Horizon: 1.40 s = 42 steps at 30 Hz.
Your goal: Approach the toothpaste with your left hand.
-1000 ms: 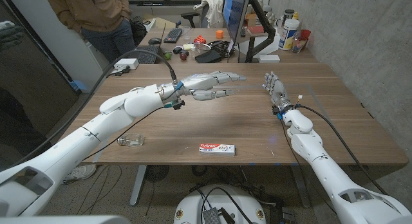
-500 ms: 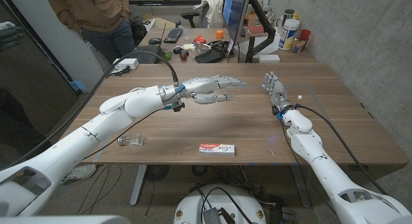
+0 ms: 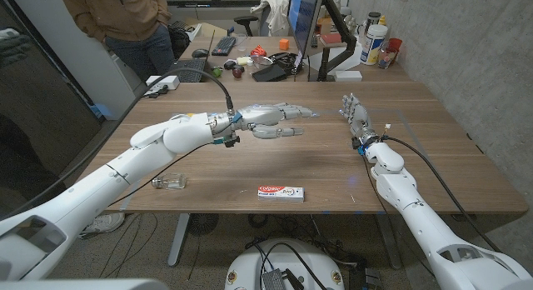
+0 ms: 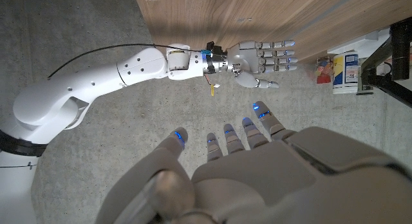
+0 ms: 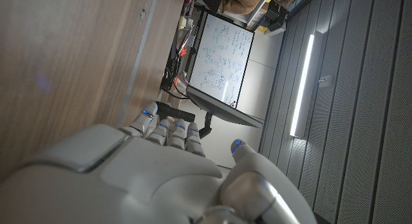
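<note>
The toothpaste point(image 3: 281, 191) is a white and red box lying flat near the table's front edge, about midway across. My left hand point(image 3: 271, 121) hovers over the middle of the table, well behind the box, with its fingers stretched out and nothing in them. In the left wrist view its fingers point(image 4: 226, 135) are spread apart. My right hand point(image 3: 356, 117) stands at the right side of the table, fingers straight and apart, holding nothing; it also appears as the right hand point(image 4: 261, 55) in the left wrist view and as the right hand point(image 5: 161, 166) in its own wrist view.
A small glass bottle point(image 3: 170, 182) lies near the front left of the table point(image 3: 433, 140). At the far end are a monitor point(image 3: 303, 23), a keyboard point(image 3: 223, 45) and small clutter, with bottles point(image 3: 375, 42) at the far right. A person point(image 3: 125, 19) stands behind the left corner.
My left hand has drawn back a little toward me and sunk lower over the table. The right hand and the toothpaste have not moved.
</note>
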Each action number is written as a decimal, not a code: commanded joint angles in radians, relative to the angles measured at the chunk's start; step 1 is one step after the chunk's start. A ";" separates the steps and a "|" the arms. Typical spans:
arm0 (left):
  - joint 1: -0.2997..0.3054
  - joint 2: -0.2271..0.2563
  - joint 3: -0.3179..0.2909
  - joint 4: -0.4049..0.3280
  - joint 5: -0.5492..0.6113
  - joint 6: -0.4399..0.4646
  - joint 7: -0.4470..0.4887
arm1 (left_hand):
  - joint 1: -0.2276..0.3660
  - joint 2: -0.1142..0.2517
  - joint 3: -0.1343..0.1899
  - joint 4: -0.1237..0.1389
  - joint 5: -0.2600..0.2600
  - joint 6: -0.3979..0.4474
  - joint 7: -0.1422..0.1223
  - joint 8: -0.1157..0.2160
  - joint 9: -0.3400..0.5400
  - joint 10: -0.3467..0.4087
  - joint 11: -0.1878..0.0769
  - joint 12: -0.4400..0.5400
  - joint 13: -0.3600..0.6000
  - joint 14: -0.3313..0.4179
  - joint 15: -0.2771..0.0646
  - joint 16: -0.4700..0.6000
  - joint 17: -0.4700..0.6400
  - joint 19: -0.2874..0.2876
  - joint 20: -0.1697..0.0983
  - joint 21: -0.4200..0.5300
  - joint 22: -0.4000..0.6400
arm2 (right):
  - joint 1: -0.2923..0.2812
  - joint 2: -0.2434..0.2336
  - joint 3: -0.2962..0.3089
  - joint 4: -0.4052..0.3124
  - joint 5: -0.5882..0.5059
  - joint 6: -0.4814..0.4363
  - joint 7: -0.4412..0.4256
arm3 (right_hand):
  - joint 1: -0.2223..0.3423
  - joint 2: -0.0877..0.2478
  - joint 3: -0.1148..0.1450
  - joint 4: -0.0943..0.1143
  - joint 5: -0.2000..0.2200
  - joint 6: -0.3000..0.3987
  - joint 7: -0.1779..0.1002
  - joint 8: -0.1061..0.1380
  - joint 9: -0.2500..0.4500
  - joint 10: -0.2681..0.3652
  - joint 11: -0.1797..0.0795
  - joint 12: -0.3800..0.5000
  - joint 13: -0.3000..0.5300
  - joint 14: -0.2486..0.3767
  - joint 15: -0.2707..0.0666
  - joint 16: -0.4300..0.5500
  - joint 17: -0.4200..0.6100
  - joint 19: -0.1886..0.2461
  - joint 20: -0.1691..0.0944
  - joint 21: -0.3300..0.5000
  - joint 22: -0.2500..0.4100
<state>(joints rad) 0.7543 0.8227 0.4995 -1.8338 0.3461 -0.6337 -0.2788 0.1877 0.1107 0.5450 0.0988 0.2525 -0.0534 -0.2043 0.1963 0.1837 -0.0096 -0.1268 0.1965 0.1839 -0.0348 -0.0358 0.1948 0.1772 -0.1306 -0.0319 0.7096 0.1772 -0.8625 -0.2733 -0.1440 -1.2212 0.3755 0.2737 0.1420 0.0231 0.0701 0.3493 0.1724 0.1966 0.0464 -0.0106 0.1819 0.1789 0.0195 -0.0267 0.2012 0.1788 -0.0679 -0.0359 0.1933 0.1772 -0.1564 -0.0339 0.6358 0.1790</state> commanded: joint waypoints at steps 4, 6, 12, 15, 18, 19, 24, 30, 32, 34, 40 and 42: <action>-0.009 0.009 0.024 -0.019 0.009 0.031 -0.052 | 0.020 0.003 0.008 -0.007 0.007 0.001 -0.014 -0.003 0.005 0.005 -0.001 0.001 0.004 0.004 -0.064 -0.001 0.002 0.002 0.007 -0.008 0.002 | -0.006 -0.002 0.004 0.002 0.005 0.006 0.003 | -0.008 0.094 -0.006 0.000 0.007 0.011 0.000 0.008 0.005 0.008 -0.001 0.006 0.004 0.002 -0.022 -0.003 0.001 0.006 -0.079 -0.002 0.004; -0.009 0.010 0.026 -0.022 0.010 0.035 -0.056 | 0.022 0.004 0.009 -0.007 0.007 0.001 -0.015 -0.003 0.005 0.005 -0.001 0.001 0.004 0.004 -0.065 -0.001 0.002 0.002 0.008 -0.008 0.002 | -0.007 -0.003 0.005 0.002 0.005 0.006 0.003 | -0.008 0.094 -0.006 0.000 0.007 0.011 0.000 0.008 0.005 0.008 -0.001 0.006 0.004 0.002 -0.022 -0.003 0.001 0.006 -0.078 -0.002 0.004; -0.009 0.015 0.030 -0.035 0.017 0.051 -0.069 | 0.029 0.007 0.012 -0.011 0.006 -0.001 -0.015 -0.003 0.005 0.003 -0.002 0.000 0.004 0.004 -0.065 -0.002 0.002 0.003 0.008 -0.011 0.002 | -0.007 -0.004 0.005 0.003 0.007 0.006 0.006 | -0.008 0.093 -0.006 0.000 0.007 0.012 0.001 0.008 0.005 0.008 -0.002 0.006 0.004 0.002 -0.022 -0.003 0.001 0.005 -0.079 -0.004 0.004; -0.009 0.018 0.032 -0.041 0.017 0.058 -0.078 | 0.036 0.009 0.015 -0.015 0.006 -0.003 -0.016 -0.003 0.005 0.001 -0.004 -0.001 0.004 0.003 -0.066 -0.003 0.001 0.004 0.008 -0.012 0.002 | -0.009 -0.004 0.006 0.002 0.009 0.007 0.007 | -0.009 0.093 -0.006 0.001 0.007 0.012 0.000 0.008 0.005 0.008 -0.003 0.006 0.004 0.002 -0.023 -0.003 0.002 0.005 -0.079 -0.004 0.004; -0.008 0.020 0.035 -0.047 0.022 0.064 -0.083 | 0.042 0.010 0.018 -0.019 0.006 -0.004 -0.017 -0.003 0.005 0.001 -0.003 -0.001 0.004 0.003 -0.065 -0.004 0.000 0.003 0.009 -0.014 0.002 | -0.010 -0.005 0.006 0.001 0.009 0.008 0.007 | -0.009 0.093 -0.006 0.001 0.007 0.013 0.000 0.009 0.005 0.008 -0.003 0.006 0.004 0.002 -0.022 -0.003 0.002 0.005 -0.079 -0.005 0.004; -0.008 0.021 0.035 -0.049 0.024 0.066 -0.085 | 0.044 0.011 0.019 -0.020 0.006 -0.004 -0.017 -0.003 0.005 0.000 -0.004 -0.001 0.004 0.003 -0.065 -0.004 0.000 0.003 0.009 -0.014 0.003 | -0.011 -0.005 0.006 0.001 0.009 0.008 0.007 | -0.009 0.093 -0.006 0.001 0.007 0.013 0.000 0.008 0.005 0.008 -0.002 0.006 0.004 0.002 -0.022 -0.003 0.001 0.005 -0.079 -0.005 0.004; -0.010 0.023 0.042 -0.055 0.027 0.072 -0.098 | 0.053 0.013 0.022 -0.025 0.006 -0.005 -0.017 -0.003 0.005 -0.001 -0.005 -0.002 0.004 0.002 -0.064 -0.005 0.000 0.003 0.010 -0.016 0.003 | -0.014 -0.006 0.008 -0.003 0.011 0.008 0.007 | -0.007 0.093 -0.006 -0.001 0.007 0.013 0.000 0.008 0.005 0.010 -0.002 0.006 0.004 0.003 -0.023 -0.004 0.001 0.005 -0.079 -0.007 0.004; -0.010 0.028 0.046 -0.067 0.030 0.082 -0.115 | 0.064 0.013 0.026 -0.032 0.004 -0.005 -0.017 -0.002 0.006 -0.002 -0.002 -0.002 0.004 0.003 -0.063 -0.005 0.000 0.003 0.010 -0.019 0.003 | -0.018 -0.008 0.010 -0.007 0.013 0.008 0.007 | -0.008 0.093 -0.006 0.000 0.007 0.012 0.000 0.008 0.005 0.010 -0.003 0.006 0.004 0.003 -0.022 -0.004 0.001 0.006 -0.079 -0.008 0.004; -0.009 0.030 0.046 -0.072 0.031 0.084 -0.118 | 0.066 0.013 0.026 -0.033 0.004 -0.005 -0.017 -0.002 0.006 -0.002 -0.003 -0.002 0.004 0.002 -0.064 -0.005 0.000 0.003 0.010 -0.020 0.003 | -0.019 -0.009 0.011 -0.008 0.013 0.009 0.007 | -0.008 0.093 -0.006 0.000 0.007 0.013 -0.001 0.008 0.005 0.009 -0.002 0.006 0.004 0.003 -0.022 -0.004 0.001 0.006 -0.078 -0.008 0.004; -0.006 0.034 0.045 -0.078 0.033 0.086 -0.120 | 0.067 0.014 0.027 -0.033 0.004 -0.004 -0.017 -0.002 0.006 -0.001 -0.002 -0.001 0.004 0.002 -0.063 -0.005 0.000 0.003 0.011 -0.020 0.003 | -0.020 -0.009 0.011 -0.009 0.013 0.010 0.007 | -0.008 0.093 -0.006 0.000 0.007 0.012 -0.001 0.008 0.005 0.009 -0.002 0.006 0.004 0.003 -0.023 -0.004 0.001 0.006 -0.078 -0.009 0.004; 0.002 0.043 0.043 -0.094 0.036 0.097 -0.129 | 0.071 0.014 0.027 -0.034 0.003 -0.003 -0.017 -0.001 0.006 0.002 -0.004 0.000 0.005 0.003 -0.064 -0.004 0.001 0.005 0.013 -0.021 0.004 | -0.024 -0.011 0.012 -0.013 0.014 0.009 0.007 | -0.008 0.093 -0.006 0.000 0.007 0.013 -0.001 0.008 0.005 0.010 -0.003 0.006 0.004 0.003 -0.023 -0.004 0.001 0.006 -0.078 -0.010 0.004; 0.003 0.044 0.043 -0.096 0.035 0.099 -0.132 | 0.072 0.014 0.027 -0.035 0.002 -0.003 -0.017 -0.001 0.006 0.004 -0.003 0.001 0.005 0.004 -0.064 -0.004 0.001 0.006 0.015 -0.022 0.004 | -0.024 -0.011 0.012 -0.014 0.015 0.008 0.007 | -0.008 0.093 -0.006 0.000 0.007 0.013 -0.001 0.008 0.005 0.010 -0.003 0.006 0.004 0.004 -0.022 -0.004 0.001 0.006 -0.078 -0.011 0.004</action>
<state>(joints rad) 0.7474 0.8548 0.5414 -1.9074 0.3757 -0.5524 -0.3901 0.2443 0.1225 0.5737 0.0704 0.2525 -0.0536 -0.2145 0.1963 0.1888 -0.0096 -0.1267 0.1965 0.1837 -0.0349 -0.0358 0.1950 0.1772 -0.1250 -0.0261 0.6910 0.1795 -0.8802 -0.2814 -0.1340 -1.2272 0.3879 0.2824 0.1483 0.0189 0.0742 0.3461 0.1756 0.1966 0.0464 -0.0106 0.1819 0.1789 0.0195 -0.0267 0.2012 0.1788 -0.0679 -0.0359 0.1932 0.1772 -0.1564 -0.0340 0.6282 0.1790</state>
